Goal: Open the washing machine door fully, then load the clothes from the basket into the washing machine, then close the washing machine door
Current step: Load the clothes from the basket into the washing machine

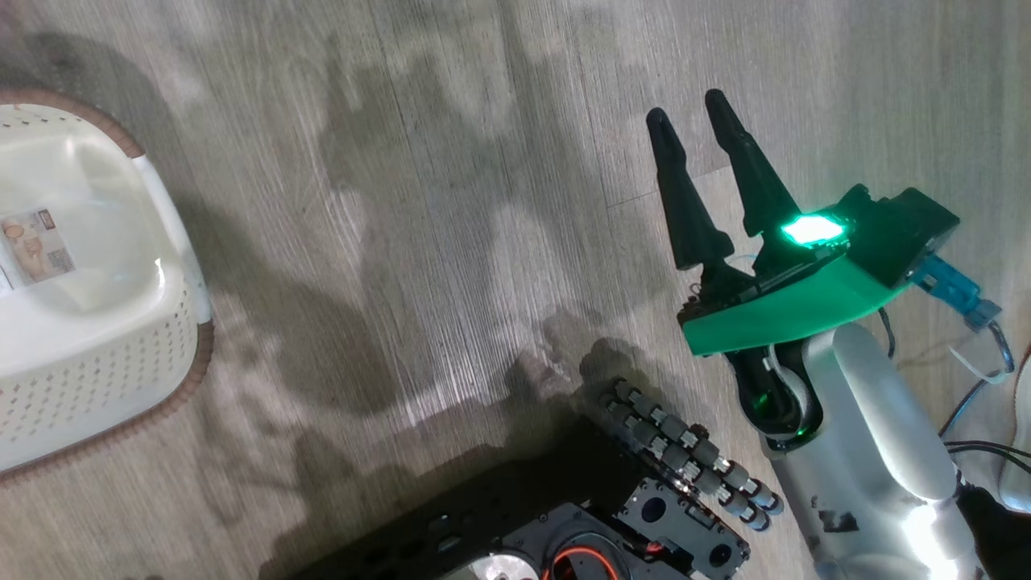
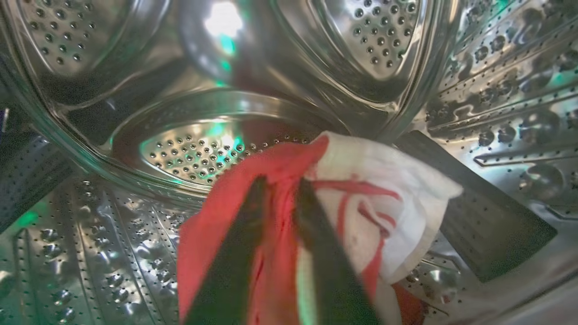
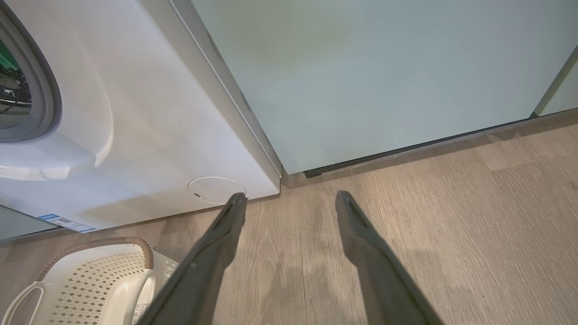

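Observation:
In the left wrist view my left gripper (image 2: 282, 183) is deep inside the washing machine's perforated steel drum (image 2: 198, 149). Its fingers stand a little apart, and the clothes (image 2: 361, 203), red cloth with a white piece striped in red, bunch between and around them just above the drum floor. My right gripper (image 1: 686, 107) hangs open and empty over the wooden floor, and its fingertips (image 3: 291, 196) point toward the washing machine's (image 3: 135, 113) lower front corner. The cream basket (image 1: 189, 338) sits at the left with only its label sticker showing inside. The washing machine door is out of view.
A pale teal cabinet (image 3: 384, 67) stands right of the washer. A small round white flap (image 3: 216, 189) sits low on the washer front. The basket (image 3: 90, 271) lies just before the washer. My dark wheeled base (image 1: 564, 524) and orange-red cables (image 1: 962, 298) are at the bottom right.

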You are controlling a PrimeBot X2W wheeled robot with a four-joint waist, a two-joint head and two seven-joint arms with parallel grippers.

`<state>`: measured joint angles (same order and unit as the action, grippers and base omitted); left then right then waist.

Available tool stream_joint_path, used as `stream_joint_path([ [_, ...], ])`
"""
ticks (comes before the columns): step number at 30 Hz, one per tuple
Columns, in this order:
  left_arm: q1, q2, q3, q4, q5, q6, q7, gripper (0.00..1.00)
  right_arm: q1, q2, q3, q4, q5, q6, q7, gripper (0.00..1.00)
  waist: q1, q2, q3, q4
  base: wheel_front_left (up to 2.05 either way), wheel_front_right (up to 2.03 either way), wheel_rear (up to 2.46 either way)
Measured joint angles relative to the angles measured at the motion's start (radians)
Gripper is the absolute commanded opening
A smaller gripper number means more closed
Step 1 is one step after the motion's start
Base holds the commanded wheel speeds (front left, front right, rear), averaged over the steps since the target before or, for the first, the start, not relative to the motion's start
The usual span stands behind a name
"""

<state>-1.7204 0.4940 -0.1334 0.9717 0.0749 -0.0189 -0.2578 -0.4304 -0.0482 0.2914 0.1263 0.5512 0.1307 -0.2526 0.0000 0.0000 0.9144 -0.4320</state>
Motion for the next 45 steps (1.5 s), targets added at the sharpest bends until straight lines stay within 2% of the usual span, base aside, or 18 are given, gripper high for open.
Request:
stream_joint_path([
  [11, 0.030, 0.003, -0.022, -0.017, -0.024, 0.006, 0.000, 1.00, -0.011, 0.000, -0.017, 0.007, -0.005, 0.000, 0.000, 1.00, 0.0000, 0.0000, -0.042, 0.011, 0.00, 0.00, 0.00],
  [19, 0.162, -0.040, -0.027, -0.050, -0.074, 0.002, 0.000, 1.00, -0.010, 0.000, -0.058, 0.021, -0.045, 0.000, 0.000, 1.00, 0.0000, 0.0000, -0.115, 0.044, 0.00, 0.00, 0.00],
  [22, 0.236, -0.064, -0.029, -0.068, -0.096, -0.013, 0.000, 1.00, -0.009, 0.000, -0.073, 0.031, -0.063, 0.000, 0.000, 1.00, 0.0000, 0.0000, -0.160, 0.064, 0.00, 0.00, 0.00],
  [35, 0.619, -0.164, -0.016, -0.225, -0.185, -0.023, 0.000, 1.00, 0.083, -0.001, -0.145, 0.074, -0.163, 0.000, 0.000, 1.00, -0.0001, 0.0000, -0.382, 0.155, 0.00, 0.00, 0.00],
  [45, 0.953, -0.240, -0.019, -0.405, -0.184, 0.006, 0.000, 1.00, 0.169, -0.001, -0.211, 0.096, -0.245, 0.000, 0.000, 1.00, -0.0001, 0.0001, -0.571, 0.228, 0.00, 0.00, 0.00],
])
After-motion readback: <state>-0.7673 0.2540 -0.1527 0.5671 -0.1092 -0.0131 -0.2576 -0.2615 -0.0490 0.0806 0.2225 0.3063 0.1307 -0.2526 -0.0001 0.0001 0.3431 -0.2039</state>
